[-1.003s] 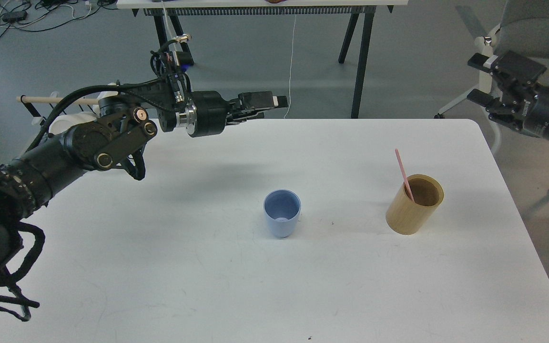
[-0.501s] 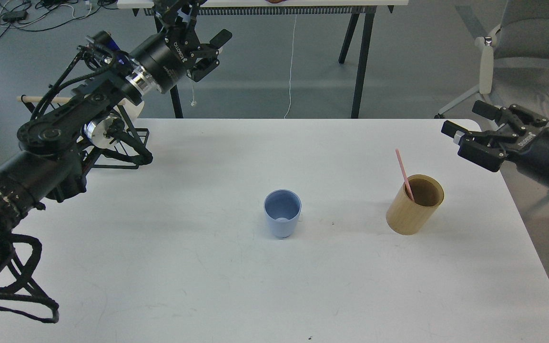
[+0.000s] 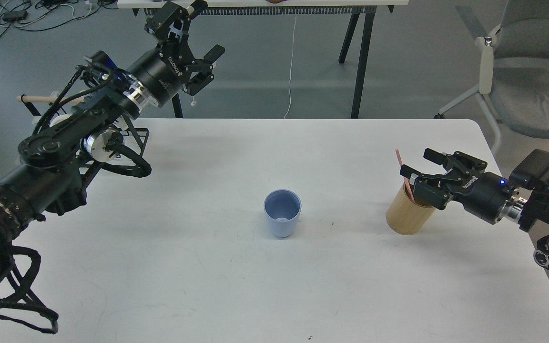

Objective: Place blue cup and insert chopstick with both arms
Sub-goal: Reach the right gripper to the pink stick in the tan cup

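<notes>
While pink chopstick (image 3: 404, 174) fills holder (image 3: 405, 219), cup (image 3: 282, 213) gapes.

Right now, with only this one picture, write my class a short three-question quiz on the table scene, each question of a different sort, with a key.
1. True or false: the blue cup lies on its side.
2. Which gripper is nearer the wooden holder? A) left gripper B) right gripper
3. Fill in: the pink chopstick stands inside the ____.

Key
1. False; it stands upright, mouth up, on the white table.
2. B; its open fingers reach over the holder's rim, while the left gripper hangs open beyond the table's far edge.
3. Wooden holder.
</notes>
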`<control>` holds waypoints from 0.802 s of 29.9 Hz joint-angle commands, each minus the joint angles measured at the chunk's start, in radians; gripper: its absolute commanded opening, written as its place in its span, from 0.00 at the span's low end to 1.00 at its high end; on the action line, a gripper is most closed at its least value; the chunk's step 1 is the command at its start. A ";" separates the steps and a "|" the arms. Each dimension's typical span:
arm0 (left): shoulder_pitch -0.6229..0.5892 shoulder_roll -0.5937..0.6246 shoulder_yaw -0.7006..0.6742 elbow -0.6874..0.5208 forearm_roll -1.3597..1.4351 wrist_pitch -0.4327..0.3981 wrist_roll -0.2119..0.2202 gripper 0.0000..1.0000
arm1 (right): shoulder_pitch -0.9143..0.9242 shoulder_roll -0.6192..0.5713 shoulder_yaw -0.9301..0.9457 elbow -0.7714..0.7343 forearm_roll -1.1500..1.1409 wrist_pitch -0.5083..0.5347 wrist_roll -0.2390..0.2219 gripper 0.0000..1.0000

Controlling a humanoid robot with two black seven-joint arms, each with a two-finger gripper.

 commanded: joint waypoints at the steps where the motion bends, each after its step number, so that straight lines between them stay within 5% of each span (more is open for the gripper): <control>1: 0.002 0.001 -0.003 0.000 0.000 0.000 0.000 0.98 | 0.001 0.069 -0.001 -0.072 0.000 0.000 0.000 0.64; 24: 0.025 -0.002 -0.006 0.008 0.000 0.000 0.000 0.99 | 0.042 0.149 0.002 -0.115 0.000 0.000 0.000 0.35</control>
